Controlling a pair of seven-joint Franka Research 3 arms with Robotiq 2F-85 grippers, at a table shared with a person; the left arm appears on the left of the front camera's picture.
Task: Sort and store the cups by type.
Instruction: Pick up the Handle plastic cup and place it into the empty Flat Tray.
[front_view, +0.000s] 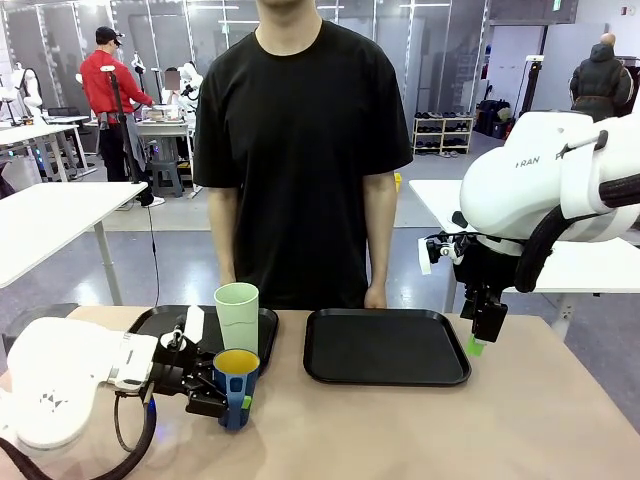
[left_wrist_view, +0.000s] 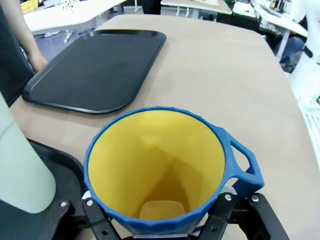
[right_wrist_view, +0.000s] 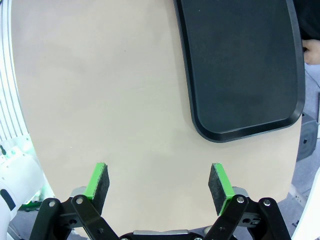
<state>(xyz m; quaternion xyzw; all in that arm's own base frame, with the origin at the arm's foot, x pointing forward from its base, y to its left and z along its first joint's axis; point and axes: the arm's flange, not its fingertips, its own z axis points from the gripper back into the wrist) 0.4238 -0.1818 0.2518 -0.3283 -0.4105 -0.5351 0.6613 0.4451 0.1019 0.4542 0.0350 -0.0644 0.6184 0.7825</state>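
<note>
Beige lab table (front_view: 500, 430) — left claw (front_view: 233, 408) grasping blue mug (front_view: 239, 384); right claw (right_wrist_view: 159, 181) released.

The robot's left arm (front_view: 70, 375) reached in low, wrist level, the left gripper (front_view: 232, 398) clamped on the mug (front_view: 237, 366). Its right arm (front_view: 540, 170) arched in from the right, the right gripper (front_view: 476, 344) pointing straight down, green pads (right_wrist_view: 100, 182) wide apart, holding nothing.

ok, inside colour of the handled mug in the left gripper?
Yellow; the dark blue handled mug shows it best in the left wrist view.
</note>
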